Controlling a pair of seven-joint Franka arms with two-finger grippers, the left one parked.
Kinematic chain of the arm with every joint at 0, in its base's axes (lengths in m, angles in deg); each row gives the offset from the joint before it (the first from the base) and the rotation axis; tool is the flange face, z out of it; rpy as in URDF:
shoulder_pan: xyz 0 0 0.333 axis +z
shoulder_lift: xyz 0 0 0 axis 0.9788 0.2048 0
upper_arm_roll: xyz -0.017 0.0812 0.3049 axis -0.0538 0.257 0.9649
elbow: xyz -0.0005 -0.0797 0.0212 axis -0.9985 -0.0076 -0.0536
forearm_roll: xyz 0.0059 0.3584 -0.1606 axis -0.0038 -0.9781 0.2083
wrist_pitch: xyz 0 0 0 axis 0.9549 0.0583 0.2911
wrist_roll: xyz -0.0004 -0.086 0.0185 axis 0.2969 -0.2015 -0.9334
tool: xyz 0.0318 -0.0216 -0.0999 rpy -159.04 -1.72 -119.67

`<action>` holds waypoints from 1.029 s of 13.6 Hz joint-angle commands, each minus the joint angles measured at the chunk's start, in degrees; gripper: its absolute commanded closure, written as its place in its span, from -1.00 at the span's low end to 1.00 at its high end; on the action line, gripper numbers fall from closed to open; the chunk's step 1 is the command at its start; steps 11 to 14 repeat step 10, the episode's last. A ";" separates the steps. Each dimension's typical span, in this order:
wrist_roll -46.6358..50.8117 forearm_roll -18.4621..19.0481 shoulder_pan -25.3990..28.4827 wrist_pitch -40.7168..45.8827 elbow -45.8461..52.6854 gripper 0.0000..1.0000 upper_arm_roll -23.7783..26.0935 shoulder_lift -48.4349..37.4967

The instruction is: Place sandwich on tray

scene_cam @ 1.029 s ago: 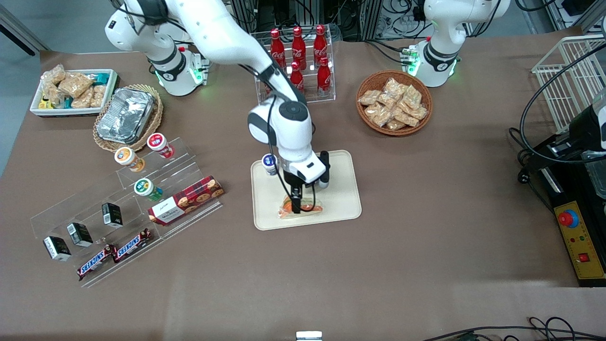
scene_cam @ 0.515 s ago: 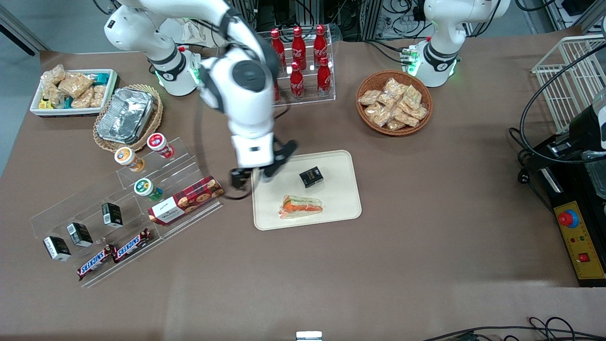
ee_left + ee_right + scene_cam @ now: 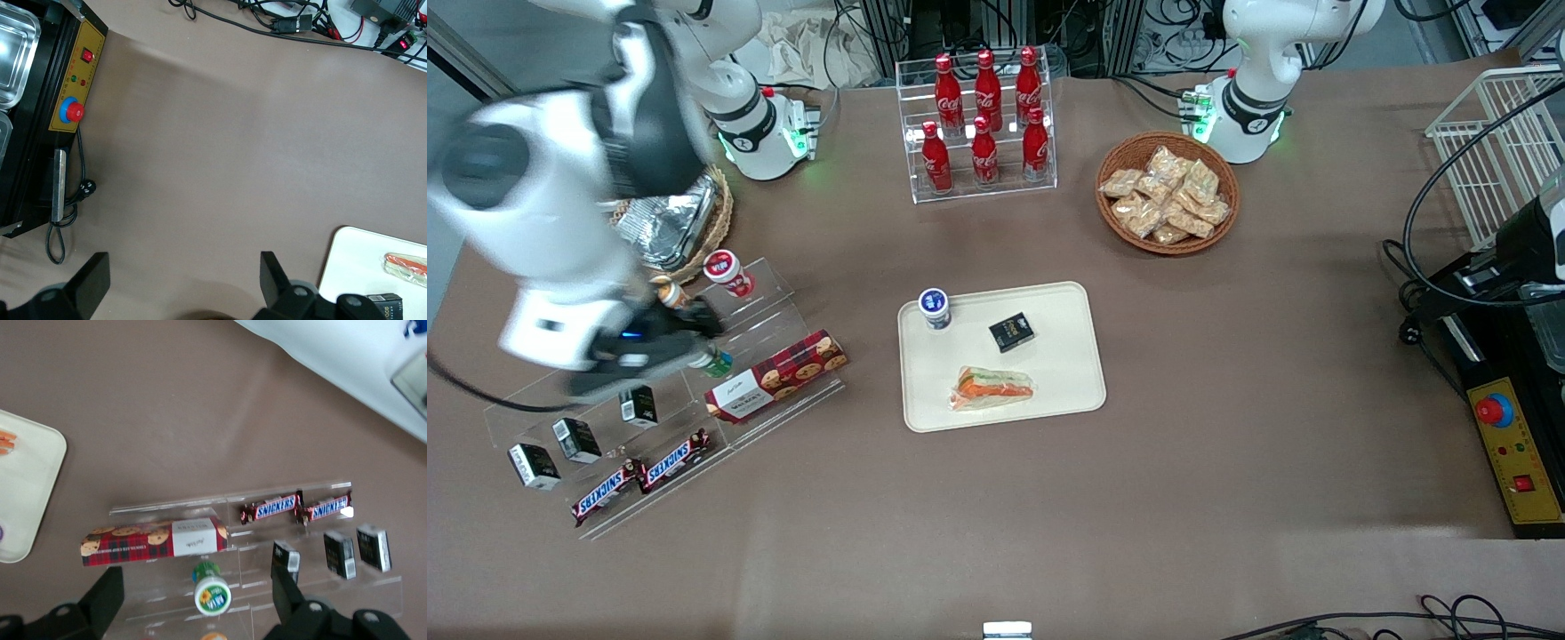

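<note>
Your gripper (image 3: 694, 333) has swung away from the tray (image 3: 1067, 391) since half a second ago and now hangs over the clear tiered stand (image 3: 587, 382) toward the working arm's end of the table (image 3: 1227, 444), jaws spread open and holding nothing. The sandwich (image 3: 991, 388) lies flat on the tray, unmoved, nearer the front camera than the small black box (image 3: 1011, 332) and the blue-lidded cup (image 3: 935, 308). Brown covering spans the table.

Front camera overlooks everything; wrist cameras face down, sharing the tray (image 3: 1080, 391).
</note>
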State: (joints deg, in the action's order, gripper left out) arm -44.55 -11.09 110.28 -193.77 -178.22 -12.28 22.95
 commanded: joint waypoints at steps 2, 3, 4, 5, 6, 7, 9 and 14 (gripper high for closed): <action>1.73 -5.45 -9.40 8.83 -1.45 -0.98 1.04 -5.61; 1.82 -5.28 -11.68 10.07 -1.45 -0.98 0.77 -6.40; 1.82 -4.93 -13.79 10.86 -1.45 -0.98 0.77 -6.84; 1.91 -4.58 -14.94 11.31 -1.45 -0.98 0.68 -7.11; 1.73 -3.53 -15.04 11.66 -1.45 -0.98 0.77 -7.11; 2.08 -2.13 -14.96 12.36 -1.36 -0.98 0.86 -7.20; 3.83 -1.94 -15.04 12.54 -1.36 -0.98 0.77 -7.81; 4.01 -1.85 -15.04 12.80 -1.45 -0.98 0.77 -8.08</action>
